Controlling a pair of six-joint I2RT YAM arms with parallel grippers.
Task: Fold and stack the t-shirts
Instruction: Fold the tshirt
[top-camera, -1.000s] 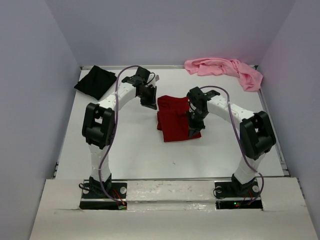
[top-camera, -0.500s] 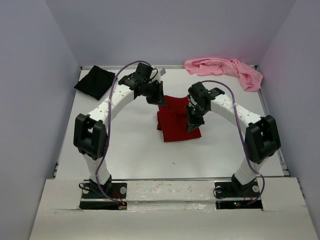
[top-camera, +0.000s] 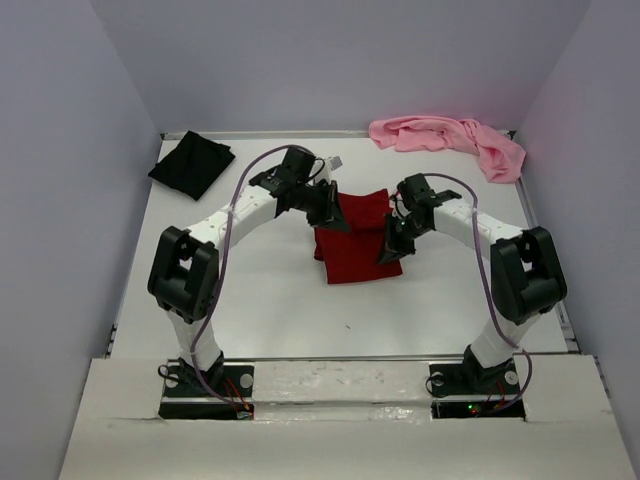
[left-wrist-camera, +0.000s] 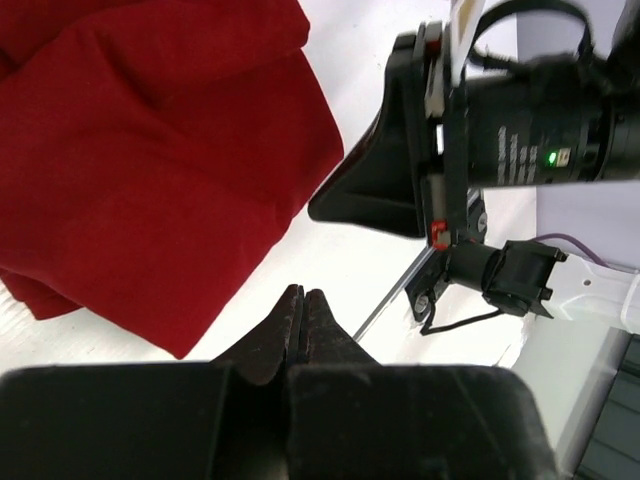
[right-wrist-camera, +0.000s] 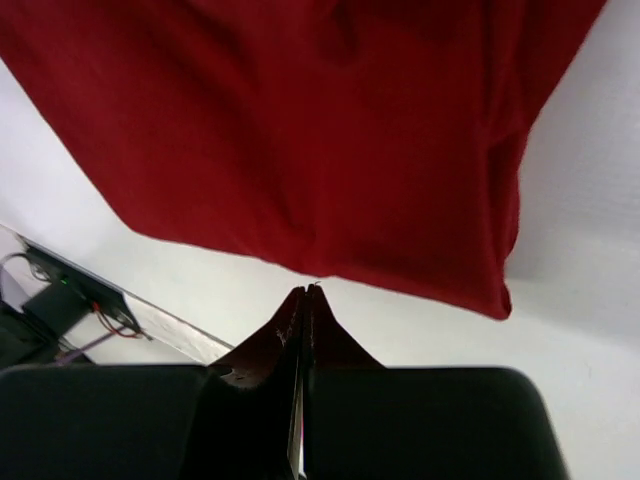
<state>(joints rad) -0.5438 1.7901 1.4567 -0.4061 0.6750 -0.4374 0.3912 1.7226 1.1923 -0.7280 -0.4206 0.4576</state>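
The dark red t-shirt (top-camera: 350, 250) lies folded in the middle of the table (top-camera: 260, 290). My left gripper (top-camera: 336, 224) is over its far left part, shut and holding nothing. In the left wrist view the closed tips (left-wrist-camera: 303, 296) hang over bare table beside the red cloth (left-wrist-camera: 150, 150). My right gripper (top-camera: 386, 256) is at the shirt's right edge, also shut. In the right wrist view its tips (right-wrist-camera: 308, 291) meet the hem of the red shirt (right-wrist-camera: 300, 130) without gripping it. The black t-shirt (top-camera: 192, 165) lies folded at the far left. The pink t-shirt (top-camera: 450, 138) is crumpled at the far right.
Purple-grey walls close in the table on three sides. A small white tag-like thing (top-camera: 336, 161) is fixed to the left gripper. The right arm's wrist (left-wrist-camera: 520, 120) fills the upper right of the left wrist view.
The left arm has swung right and up over the red shirt's far left part. The right gripper has shifted slightly forward at the shirt's edge. Both stayed shut.
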